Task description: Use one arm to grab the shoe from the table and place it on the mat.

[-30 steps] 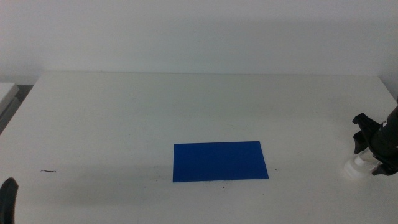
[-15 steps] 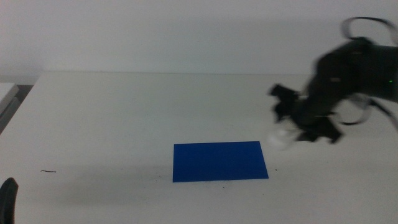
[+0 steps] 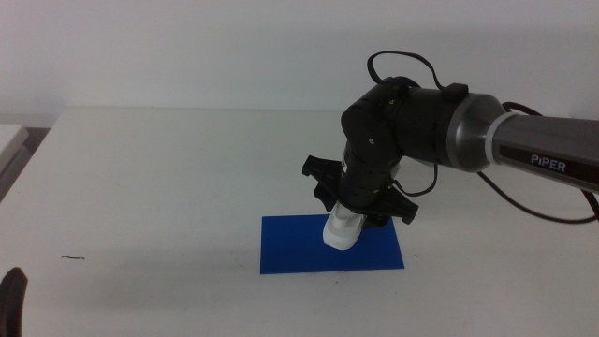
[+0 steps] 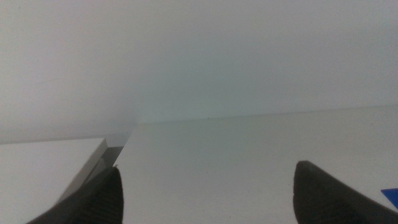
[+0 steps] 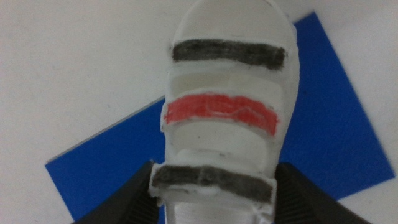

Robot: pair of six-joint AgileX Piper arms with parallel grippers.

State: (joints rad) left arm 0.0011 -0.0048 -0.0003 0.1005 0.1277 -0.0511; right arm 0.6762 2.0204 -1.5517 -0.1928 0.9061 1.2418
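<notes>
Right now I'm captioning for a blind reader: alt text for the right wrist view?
A white shoe with two dark stripes and one red stripe is held between the right gripper jaws, over a dark blue mat lying on the white table.

Soft, even, bright light washes the white table point(image 3: 168, 178), and only faint shadows show around the blue mat point(image 3: 299, 251). The overhead picture is sharp. Both wrist pictures are hazy, and the shoe point(image 5: 227, 112) looks soft and grainy up close.
</notes>
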